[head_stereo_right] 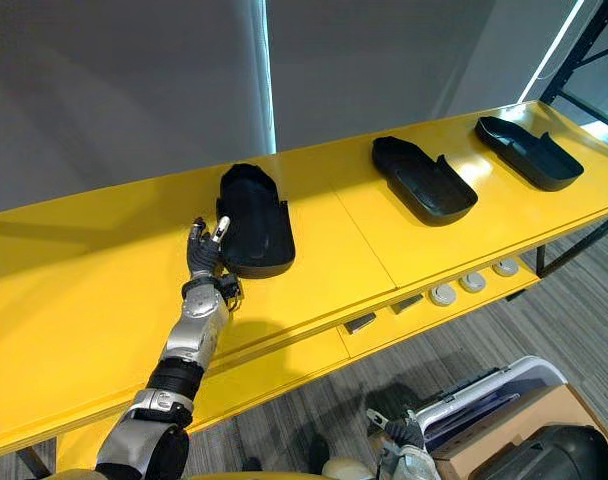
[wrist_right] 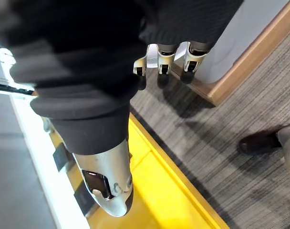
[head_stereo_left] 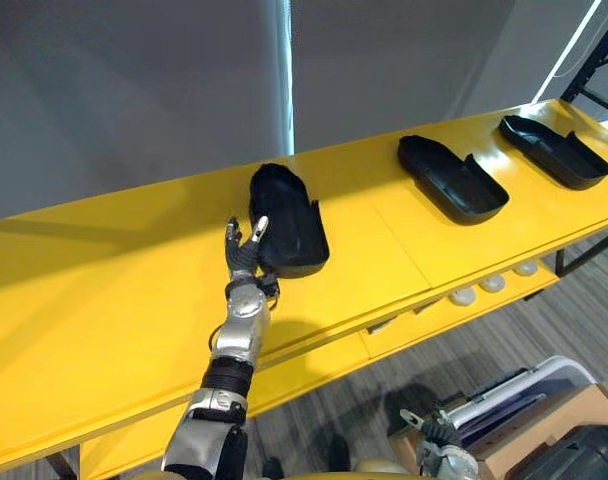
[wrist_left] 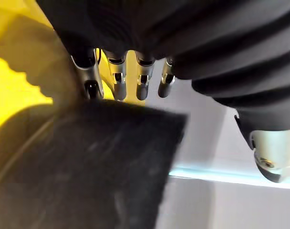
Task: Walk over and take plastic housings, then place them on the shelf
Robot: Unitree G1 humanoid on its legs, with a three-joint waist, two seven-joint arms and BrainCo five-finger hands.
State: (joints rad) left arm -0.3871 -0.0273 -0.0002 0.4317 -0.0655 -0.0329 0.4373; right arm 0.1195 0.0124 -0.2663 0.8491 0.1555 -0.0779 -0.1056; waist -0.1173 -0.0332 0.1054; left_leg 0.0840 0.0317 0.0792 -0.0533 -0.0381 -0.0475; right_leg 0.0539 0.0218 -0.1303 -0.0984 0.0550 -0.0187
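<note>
A black plastic housing (head_stereo_left: 289, 225) is laid on the yellow shelf (head_stereo_left: 104, 290), left of its middle. Its left edge is touched by the left hand (head_stereo_left: 246, 255), whose fingers are held straight and slightly spread, with nothing gripped. Two more housings (head_stereo_left: 452, 178) (head_stereo_left: 554, 150) are set further right, well apart. The right hand (wrist_right: 166, 59) is hung low over the grey floor (wrist_right: 221, 138), its fingers relaxed and empty.
</note>
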